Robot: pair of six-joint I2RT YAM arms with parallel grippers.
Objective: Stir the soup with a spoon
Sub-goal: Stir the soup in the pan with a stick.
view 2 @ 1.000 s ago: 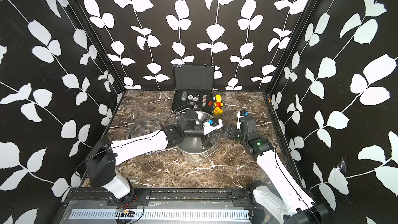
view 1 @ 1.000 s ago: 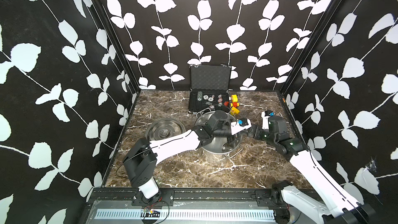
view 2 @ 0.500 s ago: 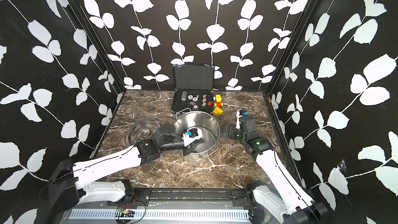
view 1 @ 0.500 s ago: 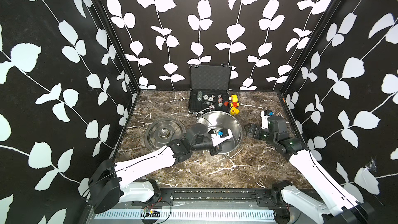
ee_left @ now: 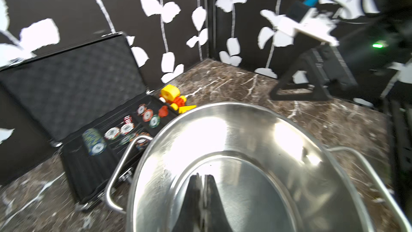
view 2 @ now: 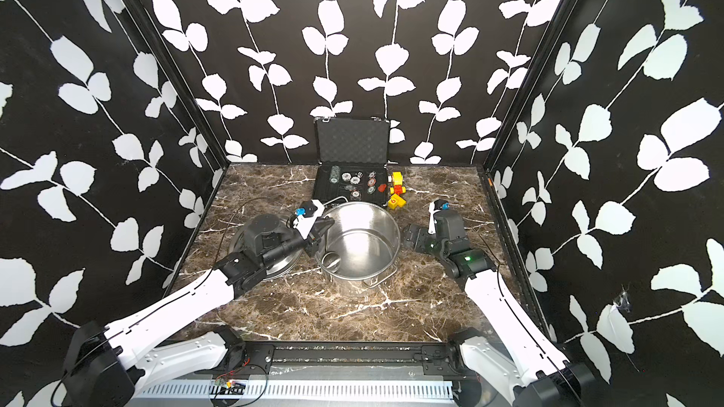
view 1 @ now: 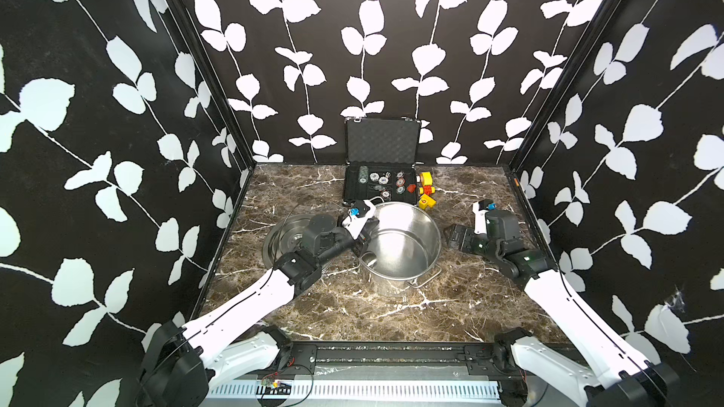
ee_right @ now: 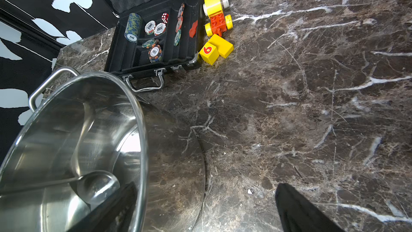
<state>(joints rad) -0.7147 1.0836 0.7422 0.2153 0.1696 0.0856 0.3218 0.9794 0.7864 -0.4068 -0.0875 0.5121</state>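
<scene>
The steel pot (view 1: 421, 229) sits in the middle of the marble table (view 1: 391, 307) with its mouth bare. Its lid (view 1: 284, 238) lies flat just beside it on the left — set aside, I take it, so a tool can get in. The spoon (ee_right: 98, 186) is inside the pot, its small bowl low near the wall and its thin handle running out of the right wrist view. No liquid shows on the shiny steel. The left gripper (ee_left: 201, 178) reaches over the pot's left rim and points nearly level across it, jaws pressed together. Whether the handle is pinched between them I cannot tell, as the wrist view there is blurred. The right gripper (view 1: 450, 237) hangs low beside the pot's right wall, near it but apart, jaws wide and empty — parked, it seems, to leave the stirring arm room. Behind the pot, an open case (view 1: 382, 142) of poker chips and some toy blocks (view 1: 426, 189) lie apart from both grippers.
</scene>
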